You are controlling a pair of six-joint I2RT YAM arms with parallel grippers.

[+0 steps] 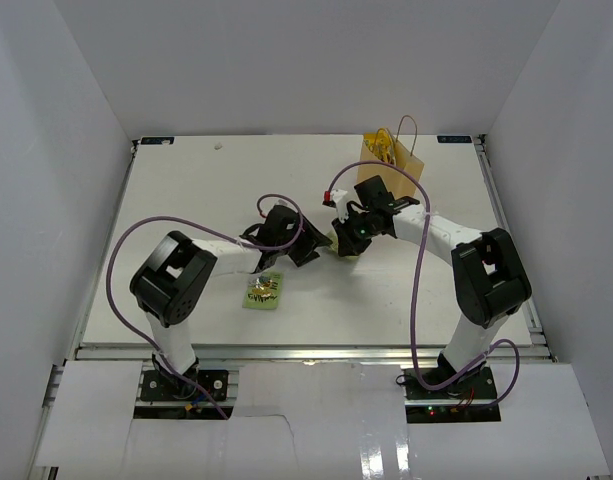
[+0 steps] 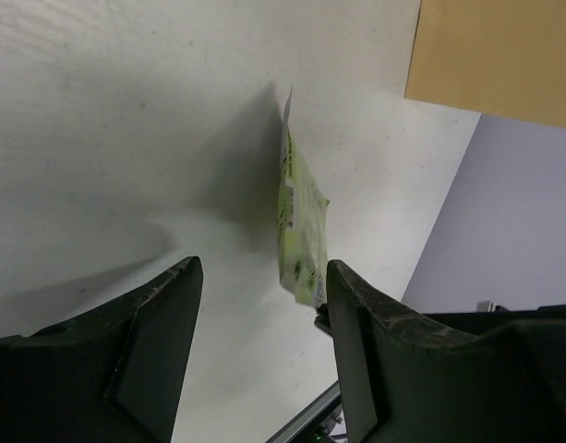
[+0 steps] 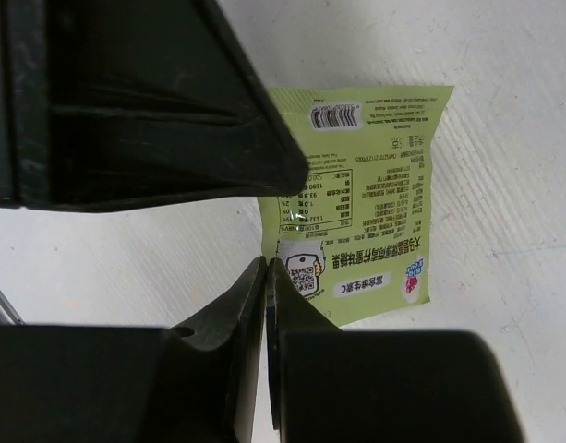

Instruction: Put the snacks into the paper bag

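Note:
A light-green square pack (image 3: pixel 366 194) is held up over mid-table between both grippers, also seen as a sliver (image 1: pixel 339 244) in the top view. In the left wrist view this pack (image 2: pixel 299 221) is held on edge, tilted off the table, just ahead of my left gripper (image 2: pixel 264 268) and close to its right finger. The left gripper (image 1: pixel 308 248) is open. My right gripper (image 3: pixel 266 269) is shut on the pack's lower left edge, holding it up off the table. The paper bag (image 1: pixel 391 160) stands upright behind the right gripper (image 1: pixel 348 232), with yellow packs (image 1: pixel 383 147) showing in its mouth.
Another light-green pack (image 1: pixel 263 292) lies flat on the table near the left arm's elbow. The left finger (image 3: pixel 144 101) fills the upper left of the right wrist view. The paper bag (image 2: pixel 495 55) shows at the top right of the left wrist view.

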